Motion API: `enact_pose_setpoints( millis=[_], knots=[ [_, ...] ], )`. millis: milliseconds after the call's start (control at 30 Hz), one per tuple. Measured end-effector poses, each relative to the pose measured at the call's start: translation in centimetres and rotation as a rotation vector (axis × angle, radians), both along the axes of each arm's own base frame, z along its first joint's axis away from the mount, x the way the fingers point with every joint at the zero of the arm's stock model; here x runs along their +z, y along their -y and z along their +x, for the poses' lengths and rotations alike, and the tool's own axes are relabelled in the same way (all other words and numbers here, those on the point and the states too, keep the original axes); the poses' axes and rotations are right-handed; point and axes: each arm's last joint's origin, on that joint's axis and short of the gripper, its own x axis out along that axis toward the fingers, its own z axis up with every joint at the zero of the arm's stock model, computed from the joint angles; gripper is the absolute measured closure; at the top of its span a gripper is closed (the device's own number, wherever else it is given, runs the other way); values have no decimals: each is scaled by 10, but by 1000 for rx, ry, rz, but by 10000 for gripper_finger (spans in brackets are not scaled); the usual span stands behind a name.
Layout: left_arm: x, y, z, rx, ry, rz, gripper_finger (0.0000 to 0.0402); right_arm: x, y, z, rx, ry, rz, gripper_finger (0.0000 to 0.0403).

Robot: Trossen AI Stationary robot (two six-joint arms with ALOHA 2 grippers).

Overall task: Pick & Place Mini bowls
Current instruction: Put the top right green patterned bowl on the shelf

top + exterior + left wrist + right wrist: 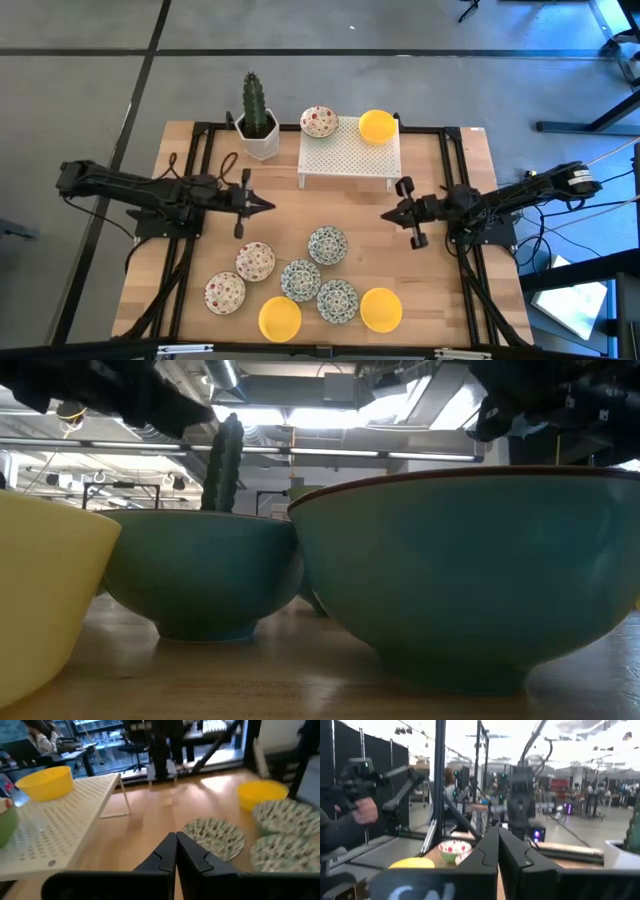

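Two bowls sit on the white rack: a red-specked one and a yellow one. On the table's near half stand two red-specked bowls, three blue-green bowls and two yellow bowls. My left gripper is shut and hovers left of centre, pointing right. My right gripper is shut and points left, facing it. In the left wrist view my left gripper points toward a blue-green bowl.
A cactus in a white hexagonal pot stands left of the rack at the far edge. Bare wood lies between the two grippers and in front of the rack. The right wrist view shows a person's hand beyond the table.
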Motion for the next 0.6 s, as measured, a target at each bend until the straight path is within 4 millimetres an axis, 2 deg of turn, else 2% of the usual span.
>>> enact_pose_setpoints(
  millis=[167, 333, 467, 600],
  knots=[
    [-4, 0, 4, 6, -23, 66, 398, 19, 0, 4, 12, 72, 42, 400],
    [-2, 2, 6, -10, 0, 92, 398, 35, -3, 22, 16, -84, 39, 400],
    [-1, 4, 6, -19, 11, 75, 398, 33, -13, 36, 42, -274, -27, 400],
    [-1, 7, 6, -34, 12, 67, 398, 27, -23, 44, 75, -303, -83, 400]
  ],
)
